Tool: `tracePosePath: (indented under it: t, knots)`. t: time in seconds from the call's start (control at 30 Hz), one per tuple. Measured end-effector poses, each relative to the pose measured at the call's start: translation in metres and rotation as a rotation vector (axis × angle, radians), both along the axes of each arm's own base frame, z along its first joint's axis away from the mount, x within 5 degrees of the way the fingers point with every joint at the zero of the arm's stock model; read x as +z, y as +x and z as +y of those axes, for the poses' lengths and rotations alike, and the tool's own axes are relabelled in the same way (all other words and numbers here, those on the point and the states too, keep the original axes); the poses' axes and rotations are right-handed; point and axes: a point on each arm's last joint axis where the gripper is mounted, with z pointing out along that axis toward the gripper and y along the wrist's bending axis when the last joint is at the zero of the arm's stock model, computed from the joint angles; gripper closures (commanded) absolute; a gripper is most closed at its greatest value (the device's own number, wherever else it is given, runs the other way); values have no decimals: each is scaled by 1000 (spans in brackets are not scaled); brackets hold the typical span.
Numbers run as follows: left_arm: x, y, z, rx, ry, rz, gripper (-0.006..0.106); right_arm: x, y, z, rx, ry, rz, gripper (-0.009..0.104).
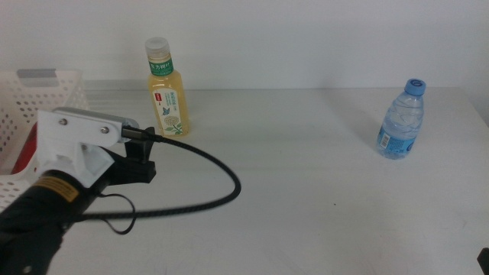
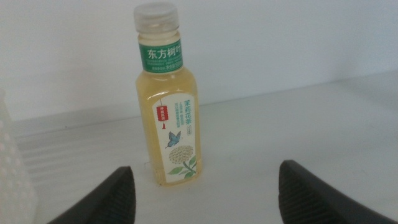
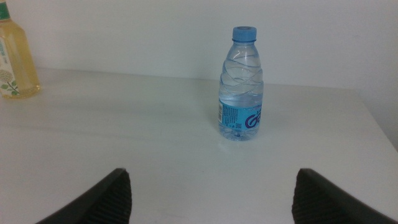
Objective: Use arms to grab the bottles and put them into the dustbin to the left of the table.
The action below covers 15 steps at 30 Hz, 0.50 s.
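The yellow juice bottle (image 1: pixel 168 92) stands upright at the back of the white worktop (image 1: pixel 306 183), near the white perforated dustbin (image 1: pixel 30 99) at the worktop's left end; something red shows inside the dustbin. The clear water bottle (image 1: pixel 401 120) stands upright far to the right, well apart. The left pincer (image 2: pixel 205 199) faces the juice bottle, jaws wide apart, not touching it. The right pincer (image 3: pixel 211 199) faces the water bottle, jaws likewise spread, holding nothing.
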Motion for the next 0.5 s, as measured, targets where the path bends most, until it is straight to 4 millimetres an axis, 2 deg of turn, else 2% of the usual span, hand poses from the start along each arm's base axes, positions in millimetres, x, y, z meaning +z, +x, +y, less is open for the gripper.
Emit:
tracePosePath:
  t: [0.2, 0.5]
  knots:
    - [-28, 21, -6, 23, -50, -16, 25, 0, 0, 0, 0, 0, 0, 27]
    - [-43, 62, -21, 20, -25, -9, 12, 0, 0, 0, 0, 0, 0, 27]
